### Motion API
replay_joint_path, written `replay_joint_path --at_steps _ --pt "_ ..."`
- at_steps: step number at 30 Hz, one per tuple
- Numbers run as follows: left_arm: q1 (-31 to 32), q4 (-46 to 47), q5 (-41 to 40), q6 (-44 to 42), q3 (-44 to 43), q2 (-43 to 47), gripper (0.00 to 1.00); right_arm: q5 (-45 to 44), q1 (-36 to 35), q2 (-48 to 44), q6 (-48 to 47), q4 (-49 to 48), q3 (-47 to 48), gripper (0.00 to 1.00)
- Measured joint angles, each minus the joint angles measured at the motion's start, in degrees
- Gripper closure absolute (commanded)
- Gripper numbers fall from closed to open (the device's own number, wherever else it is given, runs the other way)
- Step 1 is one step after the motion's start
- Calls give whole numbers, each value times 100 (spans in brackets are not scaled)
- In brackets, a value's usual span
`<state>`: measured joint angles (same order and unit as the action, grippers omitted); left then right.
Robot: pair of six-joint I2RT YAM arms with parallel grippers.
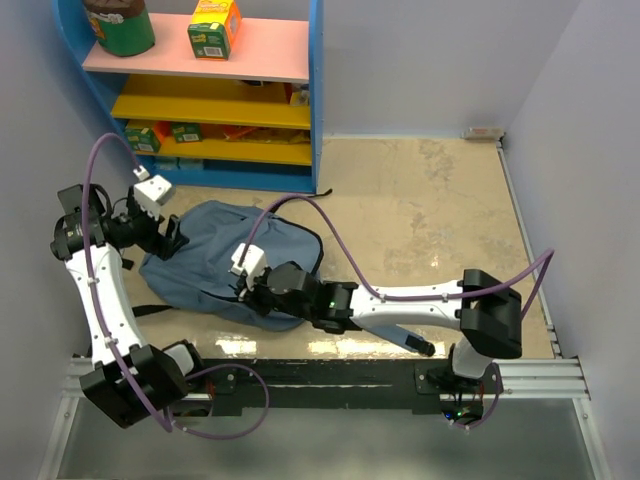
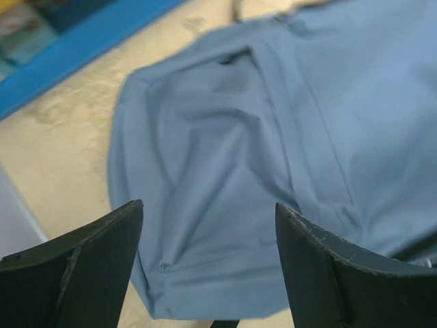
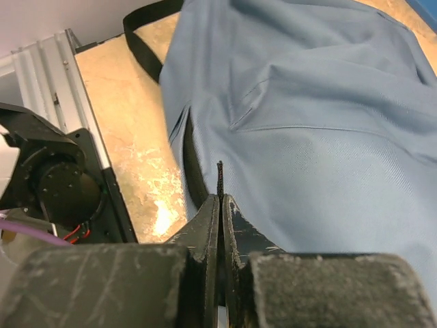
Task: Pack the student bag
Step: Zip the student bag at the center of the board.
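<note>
The student bag (image 1: pixel 225 255) is a slate-blue fabric backpack lying flat on the beige table, left of centre. It fills the left wrist view (image 2: pixel 273 137) and the right wrist view (image 3: pixel 328 116). My left gripper (image 1: pixel 170 238) is open just above the bag's left end, its two dark fingers (image 2: pixel 89 266) spread apart over the fabric with nothing between them. My right gripper (image 1: pixel 252 290) is at the bag's near edge and is shut on a thin black cord (image 3: pixel 220 179) whose tip sticks up from between the closed fingers (image 3: pixel 205 225).
A blue shelf unit (image 1: pixel 215 90) with pink and yellow shelves holding boxes and a jar stands at the back left, close behind the bag. A black strap (image 3: pixel 140 37) trails from the bag toward my left arm's base. Walls close in left and right.
</note>
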<state>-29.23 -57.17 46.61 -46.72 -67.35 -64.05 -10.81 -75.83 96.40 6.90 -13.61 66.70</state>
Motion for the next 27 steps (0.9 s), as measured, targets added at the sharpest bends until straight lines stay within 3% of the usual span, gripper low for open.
replay_joint_path --at_steps 3,8,11,12,15,22,27 --pt "28 -863 236 -1056 -35 -44 41 -85 4 -55 107 -170 -229 100" --pt "638 -1360 138 -2221 531 428 48 -269 2 -50 269 -459 -424 100" --pt "1150 -1611 68 -2719 1005 907 41 -485 2 -76 323 -533 -487 100" --pt "1335 -1681 55 -2846 1123 1051 26 -586 0 -118 356 -535 -531 100" --pt "1825 -1792 44 -3110 1366 1233 11 -883 -7 -306 468 -669 -785 100" --pt "2190 -1812 197 -3438 1775 1141 9 -1268 -7 -660 769 -894 -1248 100" --pt "2262 -1799 479 -3543 1801 1128 16 -1261 -7 -660 822 -953 -1263 100"
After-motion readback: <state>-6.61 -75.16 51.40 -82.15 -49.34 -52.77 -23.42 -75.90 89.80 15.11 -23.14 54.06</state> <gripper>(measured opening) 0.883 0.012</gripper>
